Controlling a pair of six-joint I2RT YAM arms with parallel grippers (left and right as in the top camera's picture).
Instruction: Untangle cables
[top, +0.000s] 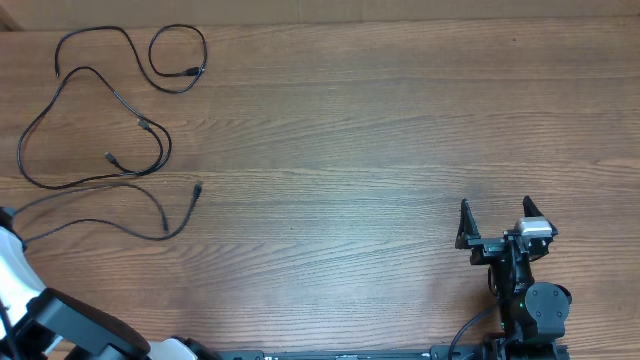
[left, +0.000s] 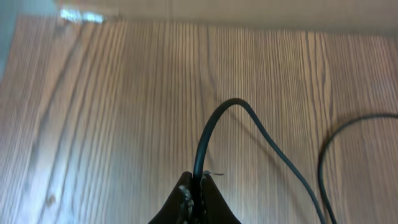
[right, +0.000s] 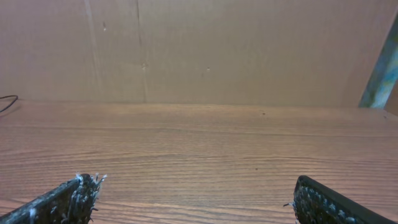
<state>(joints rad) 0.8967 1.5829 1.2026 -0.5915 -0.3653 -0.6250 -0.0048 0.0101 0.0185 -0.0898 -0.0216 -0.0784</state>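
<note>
Cables (top: 143, 123): sprawl as thin black loose curves over the far-left part of the wooden table (top: 350, 150), with one small loop farthest back. Left gripper (left: 198, 193): pinches one black cable (left: 214, 115) between fully closed jaws, the cord arching up off the wood. Right gripper (top: 495, 207): sits near the right front edge, spread wide, gripping nothing.

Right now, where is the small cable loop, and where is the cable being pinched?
small cable loop (top: 195, 70), overhead view, its plug end.
pinched cable (left: 233, 101), left wrist view, top of its arch.
</note>
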